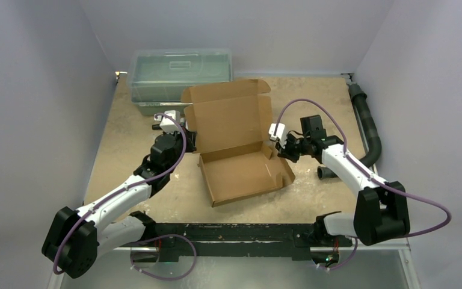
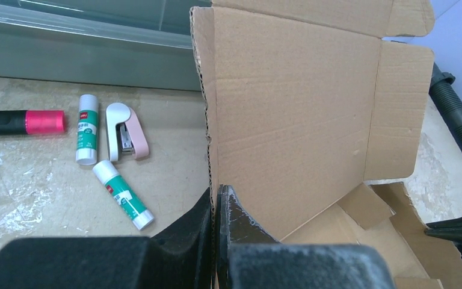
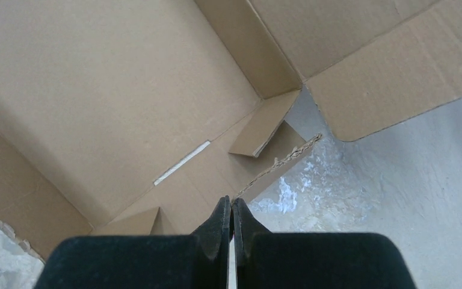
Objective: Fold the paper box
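- The plain brown corrugated cardboard paper box [image 1: 236, 120] sits in the middle of the pale, scuffed table [image 1: 132, 132], between the two arms. Its shallow tray lies flat towards the arms, and its hinged lid stands raised behind, the front flap at the top.
- The left gripper [image 2: 216, 197] is closed narrow on the lid's left edge. In the left wrist view the raw corrugated edge runs straight down between the two black fingers [image 2: 240, 220].
- The right gripper [image 3: 231, 206] is likewise pinched shut. The thin edge of the tray's right side wall runs in between its tips, at the corner where a small tab is folded inward.
- From above, the two grippers face each other across the box, the left one at the lid's side and the right one at the tray's right wall.
- A clear greenish plastic lidded bin [image 1: 180, 73] stands at the back left, just behind the lid.
- On the table left of the box, near the bin — two white-and-green glue sticks [image 2: 87, 128], a small white and pink stapler [image 2: 126, 139] and a black marker with a pink cap [image 2: 18, 122].
- A black ribbed hose [image 1: 368, 123] curves along the right side of the table, apart from the box.
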Motion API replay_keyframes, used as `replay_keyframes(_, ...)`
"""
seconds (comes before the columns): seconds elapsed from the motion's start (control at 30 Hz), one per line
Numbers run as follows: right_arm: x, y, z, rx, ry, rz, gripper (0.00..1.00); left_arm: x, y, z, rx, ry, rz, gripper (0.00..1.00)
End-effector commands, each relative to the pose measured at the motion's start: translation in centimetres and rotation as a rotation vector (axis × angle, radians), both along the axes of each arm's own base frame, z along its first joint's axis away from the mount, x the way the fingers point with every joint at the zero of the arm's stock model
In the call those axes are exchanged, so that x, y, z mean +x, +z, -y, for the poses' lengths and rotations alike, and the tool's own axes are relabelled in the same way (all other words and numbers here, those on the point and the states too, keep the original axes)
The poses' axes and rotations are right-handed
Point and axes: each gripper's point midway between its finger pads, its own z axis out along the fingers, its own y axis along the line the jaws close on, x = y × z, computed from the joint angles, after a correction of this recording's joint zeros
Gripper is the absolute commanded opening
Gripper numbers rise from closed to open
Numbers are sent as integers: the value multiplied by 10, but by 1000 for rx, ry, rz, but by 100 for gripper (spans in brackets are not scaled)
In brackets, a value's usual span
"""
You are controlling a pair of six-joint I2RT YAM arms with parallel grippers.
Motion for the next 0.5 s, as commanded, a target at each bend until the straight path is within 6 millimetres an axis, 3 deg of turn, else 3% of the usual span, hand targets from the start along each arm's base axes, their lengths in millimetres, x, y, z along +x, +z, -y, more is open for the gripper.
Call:
replay_keyframes(0.0, -8, 17, -16, 17, 90, 53, 0, 5, 34, 11, -28, -41, 81, 0)
replay_keyframes(0.3, -10, 42, -29, 14, 153, 110, 0, 8, 36, 15, -16, -55, 80, 0)
replay_keyframes(0.47, 1, 63, -39, 58, 147, 125, 0, 7, 36, 19, 0, -87, 90, 0)
